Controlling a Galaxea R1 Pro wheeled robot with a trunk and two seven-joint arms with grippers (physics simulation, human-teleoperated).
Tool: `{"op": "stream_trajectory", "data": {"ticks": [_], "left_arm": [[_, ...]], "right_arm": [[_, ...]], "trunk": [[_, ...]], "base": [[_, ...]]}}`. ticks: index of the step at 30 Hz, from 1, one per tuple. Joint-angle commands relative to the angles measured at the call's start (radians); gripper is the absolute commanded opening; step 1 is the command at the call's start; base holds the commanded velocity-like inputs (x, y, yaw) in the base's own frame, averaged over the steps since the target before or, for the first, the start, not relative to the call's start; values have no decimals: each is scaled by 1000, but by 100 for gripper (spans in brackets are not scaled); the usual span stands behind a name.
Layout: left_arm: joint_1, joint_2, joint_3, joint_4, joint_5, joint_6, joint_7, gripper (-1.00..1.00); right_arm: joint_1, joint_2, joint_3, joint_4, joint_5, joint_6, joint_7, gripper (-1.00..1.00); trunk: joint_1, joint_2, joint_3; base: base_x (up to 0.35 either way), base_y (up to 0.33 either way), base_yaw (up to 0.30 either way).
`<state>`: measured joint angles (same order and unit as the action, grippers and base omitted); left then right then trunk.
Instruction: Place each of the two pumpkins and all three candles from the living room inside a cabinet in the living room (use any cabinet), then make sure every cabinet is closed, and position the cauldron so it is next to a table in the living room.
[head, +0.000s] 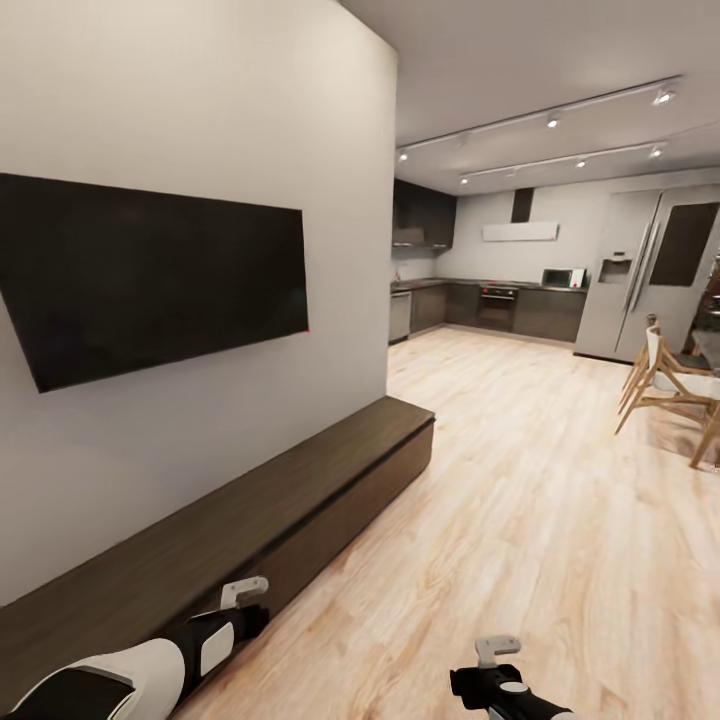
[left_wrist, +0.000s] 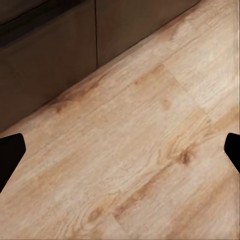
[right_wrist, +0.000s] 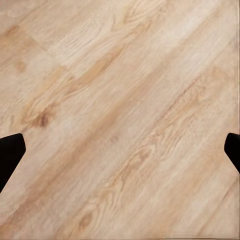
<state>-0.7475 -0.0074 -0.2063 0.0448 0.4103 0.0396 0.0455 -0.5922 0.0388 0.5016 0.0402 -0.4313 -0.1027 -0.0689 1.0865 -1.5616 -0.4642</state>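
The long dark cabinet (head: 290, 500) runs along the wall under the television (head: 150, 275), drawers shut. Both hands, left hand (left_wrist: 120, 150) and right hand (right_wrist: 120, 150), hang spread apart, empty, over the wooden floor (head: 520, 520).

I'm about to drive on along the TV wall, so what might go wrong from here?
1. The left claw hangs close to the cabinet; a turn toward the wall might scrape its front.
2. Both claws stand open and hold nothing, the right claw over bare floor, so a trip to the cabinet now would likely deliver nothing.
3. The dining chairs stand ahead on the right; a wide swing might clip them.
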Motion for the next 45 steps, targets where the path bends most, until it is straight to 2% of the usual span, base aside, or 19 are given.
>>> {"op": "stream_trajectory", "data": {"ticks": [1,33,45], "left_arm": [[-1,0,-8,1,8,2,2,100],[1,-3,-8,1,8,1,2,100],[7,-3,-8,1,8,-4,2,100]], "right_arm": [[-2,1,9,4,-9,-6,0,100],[0,1,9,4,-8,-6,0,100],[0,1,9,4,-8,-6,0,100]], "trunk": [[-4,7,3],[-127,231,136],[-127,231,149]], "base": [[0,0,-266],[0,0,-254],[11,0,-219]]}}
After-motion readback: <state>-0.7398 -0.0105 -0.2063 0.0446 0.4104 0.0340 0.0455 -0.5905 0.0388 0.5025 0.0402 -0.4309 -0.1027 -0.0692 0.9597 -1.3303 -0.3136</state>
